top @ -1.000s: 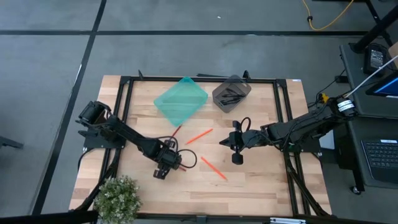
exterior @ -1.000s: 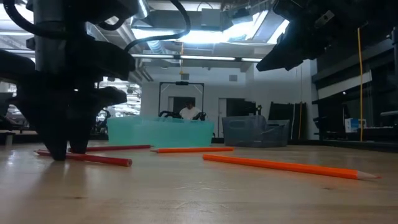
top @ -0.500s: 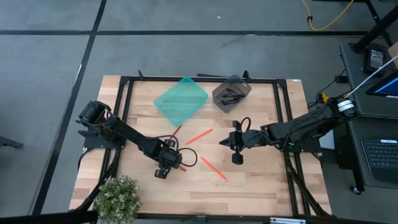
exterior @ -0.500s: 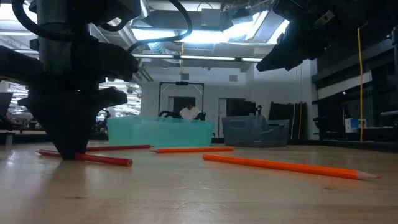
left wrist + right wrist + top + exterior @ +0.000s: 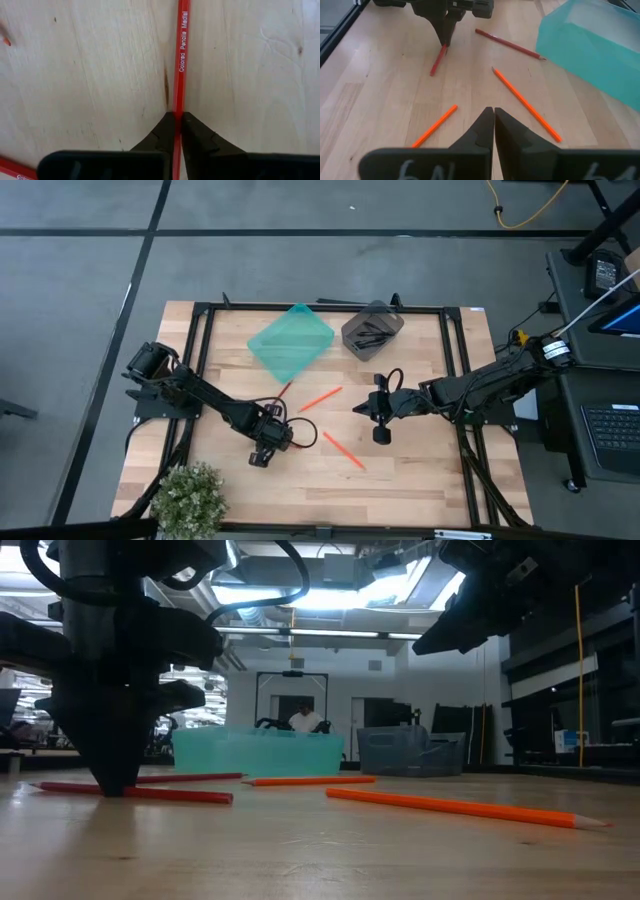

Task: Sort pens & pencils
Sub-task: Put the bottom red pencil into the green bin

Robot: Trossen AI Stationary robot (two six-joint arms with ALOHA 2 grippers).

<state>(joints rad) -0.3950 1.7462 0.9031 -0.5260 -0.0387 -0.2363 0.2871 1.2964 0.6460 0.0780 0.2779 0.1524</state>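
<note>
My left gripper [image 5: 175, 119] points down at the table's near left middle [image 5: 268, 442] and is shut on a red pencil [image 5: 180, 60]. A darker red pencil [image 5: 510, 45] lies by the teal bin [image 5: 290, 340]. Two orange pencils [image 5: 320, 398] [image 5: 343, 450] lie flat mid-table. Black pens [image 5: 372, 335] lie in the grey bin [image 5: 385, 320] at the far middle. My right gripper [image 5: 493, 112] is shut and empty above the table, right of the orange pencils [image 5: 358, 410]. My left gripper pinches the red pencil's shaft [image 5: 177, 107] between its two fingertips, a little off the pencil's middle. The fingers come from above, pointing down, one on each side of the shaft. The pencil lies level along the tabletop [image 5: 160, 793].
A potted plant [image 5: 188, 498] stands at the near left corner. A black frame [image 5: 195, 360] runs along the table's sides. Bare wood lies near the front edge. A person [image 5: 303, 720] shows in the room behind.
My left gripper has shut its fingers onto the red pencil. The pencil has turned a little on the table and stays flat.
</note>
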